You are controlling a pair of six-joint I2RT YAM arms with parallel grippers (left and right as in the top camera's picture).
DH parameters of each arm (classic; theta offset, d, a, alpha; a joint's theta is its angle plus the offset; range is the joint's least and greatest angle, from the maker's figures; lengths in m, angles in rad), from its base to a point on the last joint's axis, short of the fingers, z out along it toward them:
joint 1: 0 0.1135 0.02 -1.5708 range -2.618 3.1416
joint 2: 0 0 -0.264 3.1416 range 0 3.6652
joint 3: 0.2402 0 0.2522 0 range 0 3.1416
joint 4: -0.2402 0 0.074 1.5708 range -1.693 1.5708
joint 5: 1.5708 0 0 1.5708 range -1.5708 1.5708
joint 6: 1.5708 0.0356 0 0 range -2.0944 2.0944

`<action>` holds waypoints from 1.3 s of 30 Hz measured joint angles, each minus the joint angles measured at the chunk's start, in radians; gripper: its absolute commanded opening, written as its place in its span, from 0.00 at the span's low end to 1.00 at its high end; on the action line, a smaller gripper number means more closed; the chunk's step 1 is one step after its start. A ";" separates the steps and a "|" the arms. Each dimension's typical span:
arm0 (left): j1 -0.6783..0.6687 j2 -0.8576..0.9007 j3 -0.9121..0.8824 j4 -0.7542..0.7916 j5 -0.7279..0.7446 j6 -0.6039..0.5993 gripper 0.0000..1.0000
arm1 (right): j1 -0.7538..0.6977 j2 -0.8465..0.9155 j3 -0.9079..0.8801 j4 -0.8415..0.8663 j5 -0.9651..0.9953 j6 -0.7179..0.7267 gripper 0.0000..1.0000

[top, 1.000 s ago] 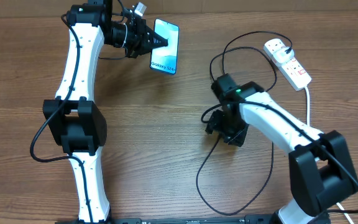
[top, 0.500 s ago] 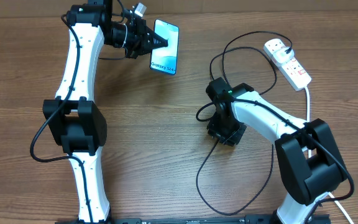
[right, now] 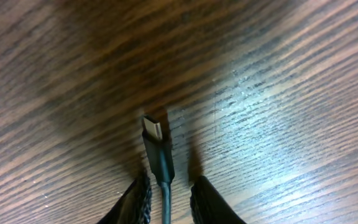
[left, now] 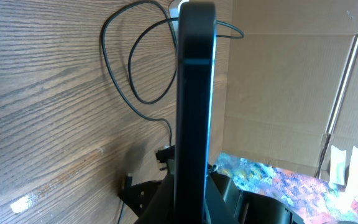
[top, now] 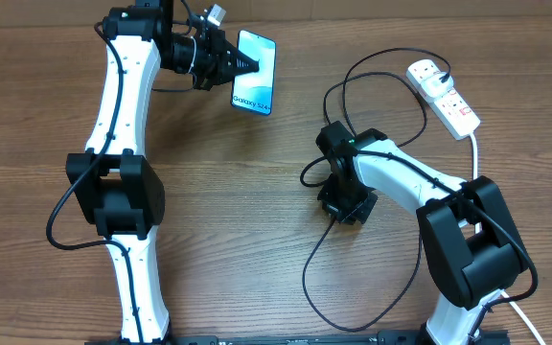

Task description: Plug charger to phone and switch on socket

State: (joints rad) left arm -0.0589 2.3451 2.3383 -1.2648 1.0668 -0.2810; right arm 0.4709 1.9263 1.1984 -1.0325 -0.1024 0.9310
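Now closing on the connector

Your right gripper (right: 168,198) has narrowed from wide to a slim gap. Its fingers (right: 139,198) flank the charger (right: 157,146) near its tip on the table (right: 278,93), not yet pinching. Your left gripper (top: 235,64) has the phone (top: 255,73) clamped tight, raised far-left, ready for plugging.

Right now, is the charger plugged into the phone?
Out. Its connector tip lies on the table within the right gripper; the phone sits apart in the left gripper.

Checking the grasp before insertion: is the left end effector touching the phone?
Touching. Left wrist view: the phone stands edge-on, clamped between the fingers of the left end effector; the overhead view agrees.
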 measured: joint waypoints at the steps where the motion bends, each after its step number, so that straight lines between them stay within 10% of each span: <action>1: 0.000 0.000 0.000 0.000 0.000 0.000 0.04 | 0.000 0.000 0.000 0.001 -0.002 0.001 0.12; 22: 0.000 0.000 0.000 0.000 -0.002 0.000 0.04 | 0.000 0.005 0.000 0.000 -0.056 -0.006 0.04; 39: 0.000 0.000 0.000 0.118 0.312 0.003 0.04 | -0.006 -0.218 0.161 0.038 -0.423 -0.515 0.04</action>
State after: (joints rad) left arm -0.0593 2.3451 2.3383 -1.1465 1.3788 -0.2779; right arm 0.4644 1.7084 1.3594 -0.9947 -0.5259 0.4156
